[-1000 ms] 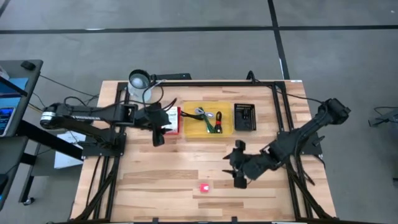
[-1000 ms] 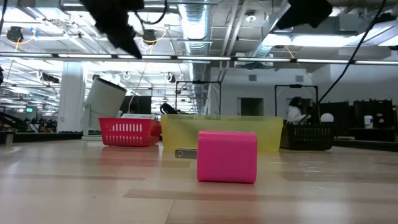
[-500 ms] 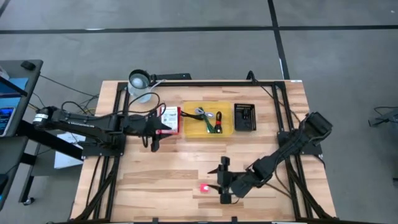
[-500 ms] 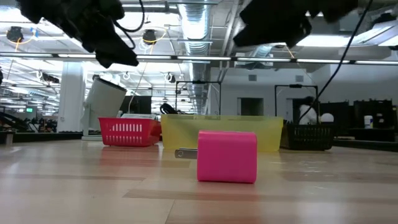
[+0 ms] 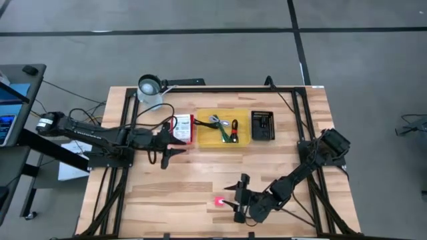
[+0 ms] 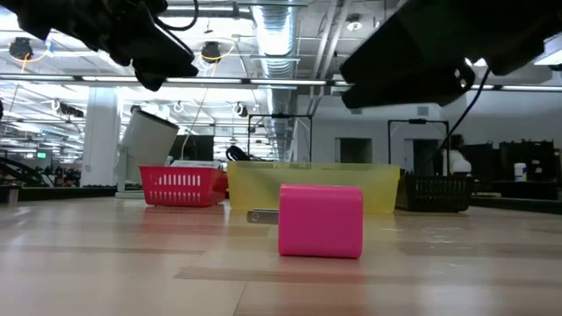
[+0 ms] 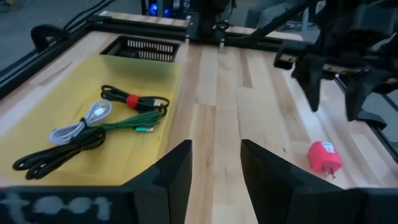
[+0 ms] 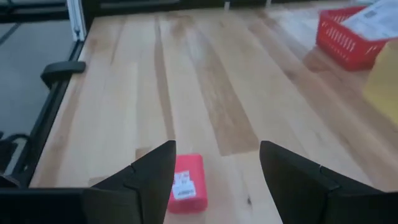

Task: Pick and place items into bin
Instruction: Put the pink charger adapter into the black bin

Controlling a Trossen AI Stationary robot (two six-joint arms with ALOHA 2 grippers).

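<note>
A small pink charger block (image 5: 219, 201) lies flat on the wood near the table's near edge; it also shows in the low view (image 6: 320, 219) and the right wrist view (image 8: 185, 183). My right gripper (image 5: 233, 199) is open, just to the charger's right and pointing left at it; the charger sits ahead of one finger (image 8: 152, 171), not touching it. Green, black and white cables (image 7: 99, 127) lie in the yellow bin (image 5: 243, 140). My left gripper (image 5: 173, 149) is open in front of the red basket (image 5: 185, 129) and holds nothing. No tiny black cube shows.
A black basket (image 5: 263, 125) stands right of the yellow bin, and a white cup-like object (image 5: 150, 87) sits at the far left corner. Black frame rails (image 5: 300, 120) run along the table's sides. Bare wood (image 5: 167, 193) spreads left of the charger.
My right gripper has swung from mid-table toward the near edge and left, coming down beside the pink charger. My left gripper has drawn back from over the red basket toward the near edge. The charger has stayed in place.
</note>
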